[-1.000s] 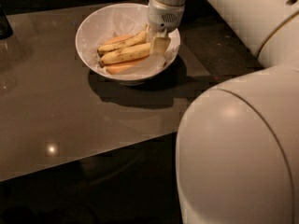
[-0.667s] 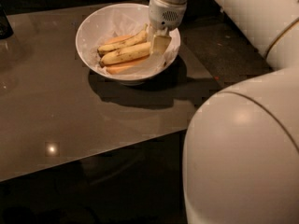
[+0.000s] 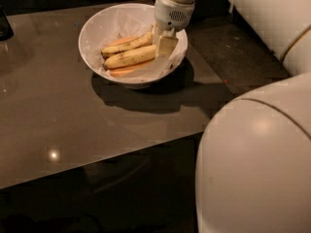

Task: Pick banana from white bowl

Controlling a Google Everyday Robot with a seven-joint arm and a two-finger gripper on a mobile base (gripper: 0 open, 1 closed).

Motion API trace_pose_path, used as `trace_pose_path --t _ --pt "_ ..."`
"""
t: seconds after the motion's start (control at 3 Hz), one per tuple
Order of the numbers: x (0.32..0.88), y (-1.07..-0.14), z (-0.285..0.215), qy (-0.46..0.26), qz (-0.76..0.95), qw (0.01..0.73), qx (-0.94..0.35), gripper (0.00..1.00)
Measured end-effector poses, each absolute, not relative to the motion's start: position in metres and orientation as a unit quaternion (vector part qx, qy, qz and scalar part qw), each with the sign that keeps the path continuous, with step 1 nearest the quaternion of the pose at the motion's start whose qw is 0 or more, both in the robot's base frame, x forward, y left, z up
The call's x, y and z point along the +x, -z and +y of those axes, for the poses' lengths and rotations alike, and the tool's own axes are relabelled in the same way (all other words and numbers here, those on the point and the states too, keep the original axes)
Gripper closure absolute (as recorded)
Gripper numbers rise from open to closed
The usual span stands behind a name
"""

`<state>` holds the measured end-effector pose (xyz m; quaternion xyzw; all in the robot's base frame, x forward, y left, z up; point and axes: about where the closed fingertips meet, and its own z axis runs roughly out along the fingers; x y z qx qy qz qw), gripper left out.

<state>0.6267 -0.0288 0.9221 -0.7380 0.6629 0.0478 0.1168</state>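
While in bowl point(image 3: 96, 29), pincer point(image 3: 164, 44) (beside banana point(image 3: 129, 57))

The glossy table point(image 3: 73, 125) bears a dark object point(image 3: 4, 25) and the white bowl point(image 3: 93, 33), the tool point(image 3: 164, 46) inside it.

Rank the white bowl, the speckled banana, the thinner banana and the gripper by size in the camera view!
white bowl: biggest.
speckled banana.
thinner banana: nearly as long, slimmer, so close.
gripper, inside the bowl at the bananas' right ends: looks smallest, but partly hidden, so unsure.
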Motion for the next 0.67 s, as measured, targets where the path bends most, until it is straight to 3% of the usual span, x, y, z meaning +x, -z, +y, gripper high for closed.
trace_pose_path --t 0.67 --pt "0.628 -0.946 -0.027 -0.05 0.658 0.16 -0.734 1.0"
